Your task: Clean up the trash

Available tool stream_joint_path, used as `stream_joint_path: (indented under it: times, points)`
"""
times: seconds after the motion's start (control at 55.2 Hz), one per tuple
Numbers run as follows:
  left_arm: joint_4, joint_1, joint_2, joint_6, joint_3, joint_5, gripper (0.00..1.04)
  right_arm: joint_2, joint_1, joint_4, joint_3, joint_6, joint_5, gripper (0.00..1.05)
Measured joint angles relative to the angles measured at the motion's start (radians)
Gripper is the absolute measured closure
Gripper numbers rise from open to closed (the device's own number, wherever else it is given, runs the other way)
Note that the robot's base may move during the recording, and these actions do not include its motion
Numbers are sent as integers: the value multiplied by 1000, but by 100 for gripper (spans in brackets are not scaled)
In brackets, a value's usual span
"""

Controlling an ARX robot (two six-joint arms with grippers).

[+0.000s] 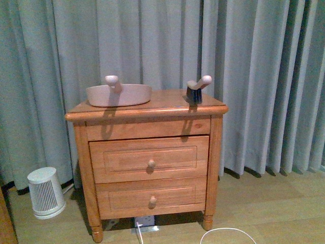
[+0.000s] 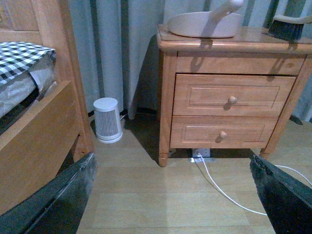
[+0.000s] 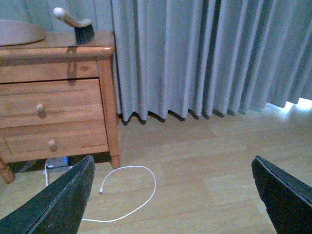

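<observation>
Trash: not seen in any of the three views, so its place cannot be told.
Left gripper (image 2: 171, 158): spread wide, its two dark fingers (image 2: 58, 204) far apart with only bare floor between them; it holds nothing.
Right gripper (image 3: 173, 159): equally wide open and empty, low over the wood floor to the right of the table.
Table (image 1: 167, 101): a wooden nightstand with two knobbed drawers, backed by a grey curtain (image 1: 254, 76).
Dustpan (image 1: 119, 95): pink, on the table top towards the left edge, handle rising at its front.
Brush (image 1: 195, 91): dark bristles down, pale handle tilted up, close to the table's right edge.
Heater (image 1: 45, 192): a small white unit on the floor, left of the table's left edge.
Cable (image 3: 154, 185): white, looped on the floor by the table's front right corner.
</observation>
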Motion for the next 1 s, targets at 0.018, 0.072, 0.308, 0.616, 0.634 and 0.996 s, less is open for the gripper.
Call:
stream_joint_path:
  times: [0.018,0.072,0.308,0.616,0.634,0.996]
  points:
    - [0,0,0,0,0,0,8,0,0,0,0,0,0,7]
    - [0,0,0,0,0,0,8,0,0,0,0,0,0,7]
    - [0,0,0,0,0,0,8,0,0,0,0,0,0,7]
    - [0,0,0,0,0,0,8,0,0,0,0,0,0,7]
    - [0,0,0,0,0,0,8,0,0,0,0,0,0,7]
    - [0,0,0,0,0,0,8,0,0,0,0,0,0,7]
